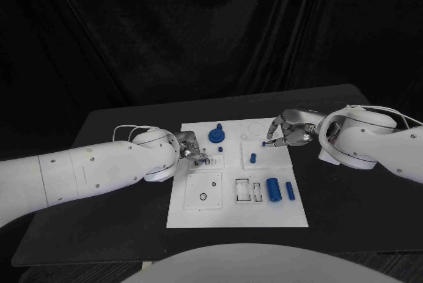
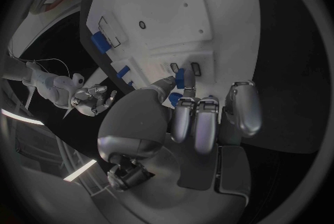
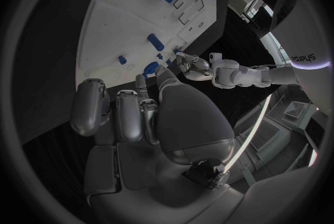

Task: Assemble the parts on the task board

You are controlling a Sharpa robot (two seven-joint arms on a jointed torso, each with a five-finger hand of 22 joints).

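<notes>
I see my left hand [image 1: 187,147] over the board's [image 1: 231,217] left half, fingertips pinching a small blue part [image 2: 180,77] just above two slots. Farther off, my right hand [image 1: 291,131] hangs at the board's right edge, fingers curled in, a blue peg [image 1: 263,144] on the board below, clear of their tips.

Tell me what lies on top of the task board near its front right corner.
On the task board, two blue parts lie side by side there: a thick cylinder and a thinner one. Whether they sit in recesses cannot be told.
</notes>
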